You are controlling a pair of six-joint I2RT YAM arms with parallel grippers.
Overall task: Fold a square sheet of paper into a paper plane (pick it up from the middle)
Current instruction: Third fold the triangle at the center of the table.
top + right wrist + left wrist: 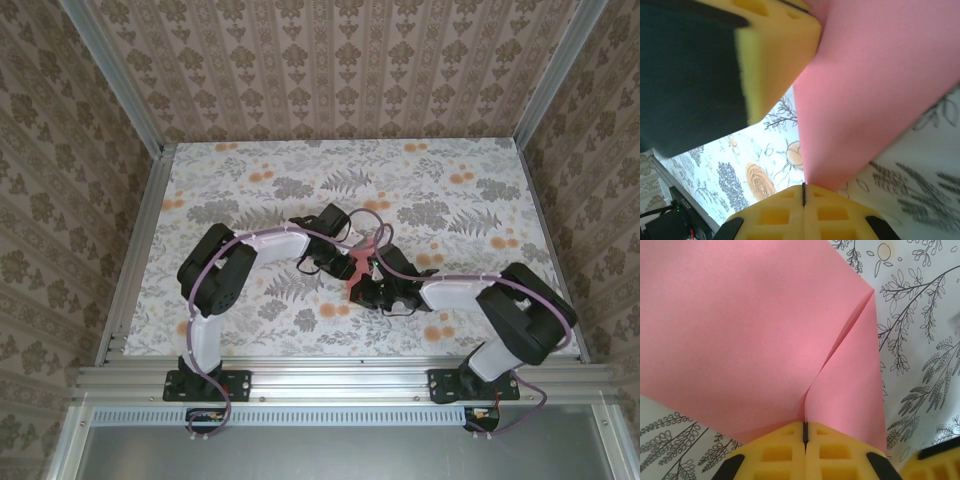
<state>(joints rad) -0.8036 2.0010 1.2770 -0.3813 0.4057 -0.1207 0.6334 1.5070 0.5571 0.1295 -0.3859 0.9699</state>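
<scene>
The sheet (357, 266) hangs over the middle of the counter (200, 180), partly folded, with one crease rising away from the left fingers (812, 437). The left fingers are pressed together, pinching the sheet at the foot of that crease. The right fingers (810, 197) are pressed together too, pinching a narrow end of the sheet from the other side. The sheet stands between the two arms, both equally near. Its long axis seems to run away from the bases. The next fold likely turns on that crease.
</scene>
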